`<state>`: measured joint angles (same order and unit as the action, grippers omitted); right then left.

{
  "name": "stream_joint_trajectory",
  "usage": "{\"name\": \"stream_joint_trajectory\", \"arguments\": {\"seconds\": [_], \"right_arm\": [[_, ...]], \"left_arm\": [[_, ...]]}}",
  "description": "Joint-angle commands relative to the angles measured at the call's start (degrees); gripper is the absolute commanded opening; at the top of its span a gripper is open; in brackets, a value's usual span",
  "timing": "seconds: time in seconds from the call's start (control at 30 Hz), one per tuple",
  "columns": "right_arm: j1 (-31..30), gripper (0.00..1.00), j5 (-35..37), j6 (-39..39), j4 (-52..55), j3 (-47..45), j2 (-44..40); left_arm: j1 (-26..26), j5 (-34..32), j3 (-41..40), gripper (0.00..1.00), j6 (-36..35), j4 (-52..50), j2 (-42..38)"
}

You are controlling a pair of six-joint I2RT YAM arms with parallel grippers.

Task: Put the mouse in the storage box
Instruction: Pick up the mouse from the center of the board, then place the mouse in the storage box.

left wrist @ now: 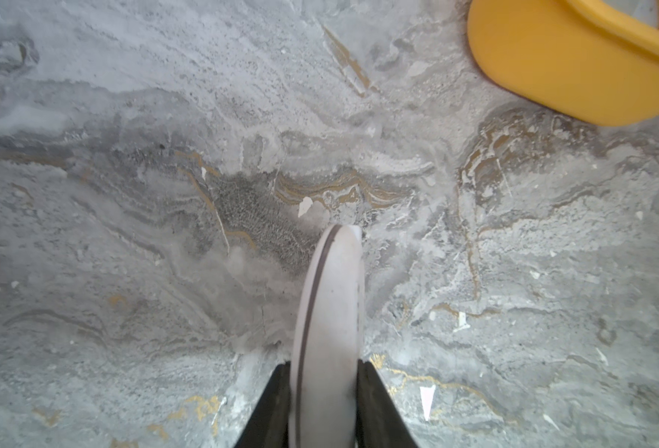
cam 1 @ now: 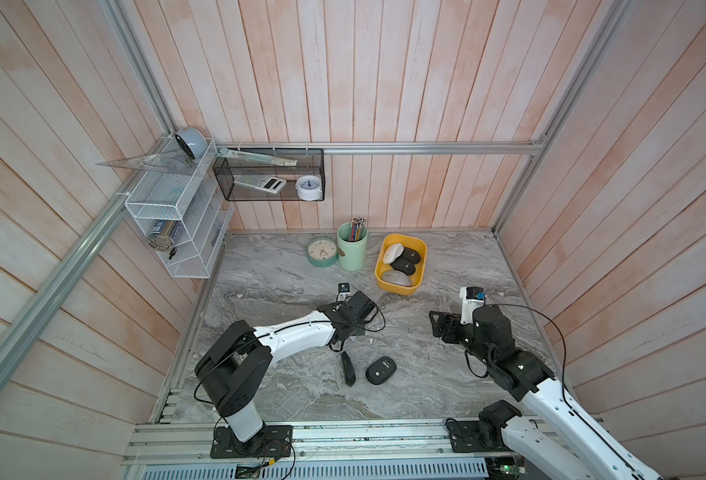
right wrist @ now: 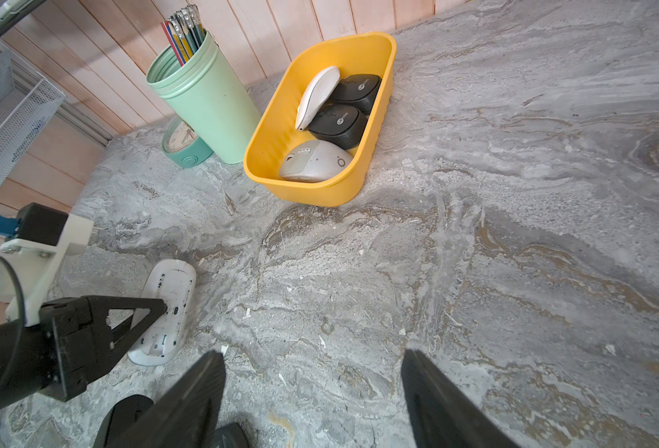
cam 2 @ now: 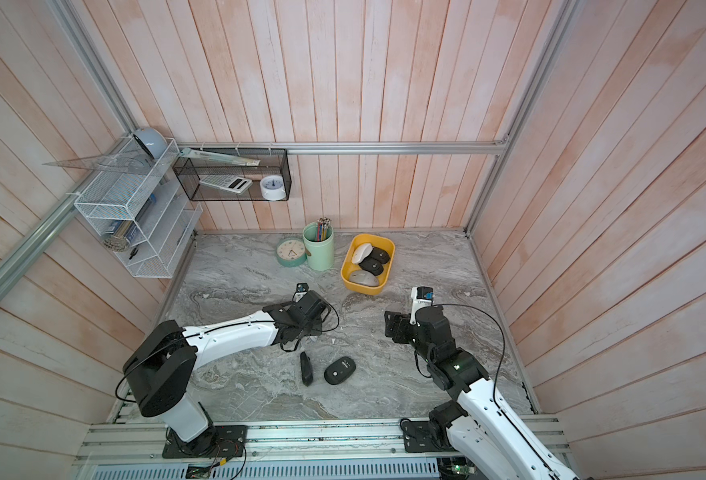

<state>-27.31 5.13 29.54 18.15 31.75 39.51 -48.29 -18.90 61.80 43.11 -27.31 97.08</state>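
Pale plank walls close in a grey marbled desk (cam 1: 285, 286); in both top views the yellow storage box (cam 1: 397, 289) sits toward the back, already holding four mice, while a tipped black mouse (cam 1: 347, 368) and a flat black mouse (cam 1: 380, 370) lie loose at the front, near the left gripper (cam 1: 343, 338), whose load is hidden under its wrist; the right gripper (cam 1: 435, 324) hovers off to the side, probably to leave the route to the box free. From the left wrist, the left gripper is clamped on a white mouse (left wrist: 330, 329) stood on its edge, likely because its thin body suits the narrow span; the box lies ahead, well apart. From the right wrist, the right gripper's jaws stand apart and empty; whether the white mouse clears the desk I cannot tell.
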Motion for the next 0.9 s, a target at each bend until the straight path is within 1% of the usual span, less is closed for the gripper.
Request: {"name": "stream_joint_trajectory", "arguments": {"seconds": [0.0, 0.17, 0.3, 0.4, 0.63, 0.87], "right_arm": [[-0.29, 0.77, 2.86, 0.14, 2.75, 0.18, -2.25], [-0.31, 0.77, 6.86, -0.35, 4.69, 0.02, -8.77], [-0.29, 0.77, 8.14, -0.80, 7.36, 0.50, -9.87], [-0.32, 0.77, 8.18, -0.41, 8.43, -0.13, -10.62], [-0.29, 0.77, 9.01, -0.18, 10.81, -1.10, -14.37], [-0.35, 0.77, 8.63, 0.25, 12.25, -2.27, -16.46]], "left_arm": [[-1.14, -4.01, 3.19, 0.12, -3.54, -3.00, 0.48], [-2.46, -7.94, 11.44, 0.11, -8.48, -7.86, 2.57], [-2.52, -9.53, 19.25, 0.11, -12.22, -10.62, 5.58], [-2.59, -10.82, 26.26, 0.11, -15.17, -12.28, 9.24], [-2.51, -11.25, 46.22, 0.11, -21.15, -17.38, 21.49], [-0.82, -9.93, 71.37, 0.10, -27.13, -26.59, 36.90]]}}
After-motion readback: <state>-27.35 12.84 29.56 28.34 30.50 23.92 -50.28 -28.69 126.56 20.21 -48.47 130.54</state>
